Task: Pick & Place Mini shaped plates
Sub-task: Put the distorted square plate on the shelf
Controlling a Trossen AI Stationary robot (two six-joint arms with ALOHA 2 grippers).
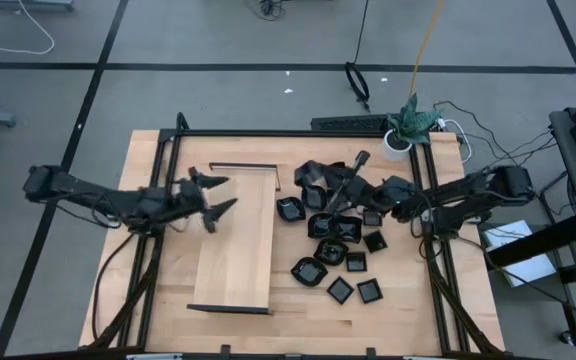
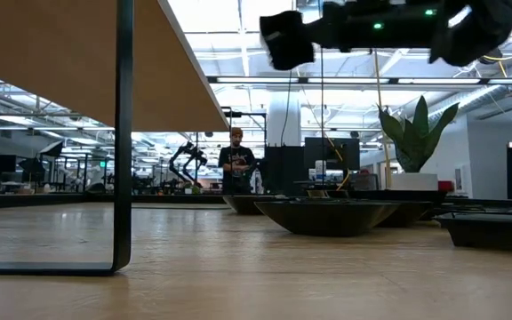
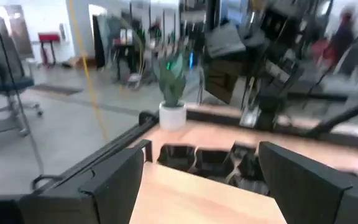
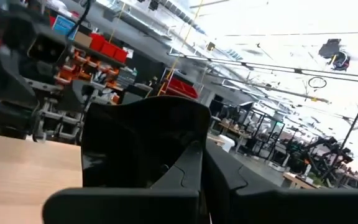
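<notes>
No legible writing, left gripper (image 1: 218, 196) open above wooden board (image 1: 236, 250), right gripper (image 1: 320, 178) gripping a mini plate (image 4: 143, 144)

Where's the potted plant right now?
In the high view, the potted plant stands at the table's far right corner, behind the cluster of mini shaped plates and near the right gripper.

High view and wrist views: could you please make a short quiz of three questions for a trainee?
1. True or false: the left tool is open above the wooden board.
2. The potted plant stands: A) on the board; B) on the right arm's side, off the board; C) beside the left arm.
3. What does the right tool grip?
Key: 1 true; 2 B; 3 a black mini plate.
</notes>
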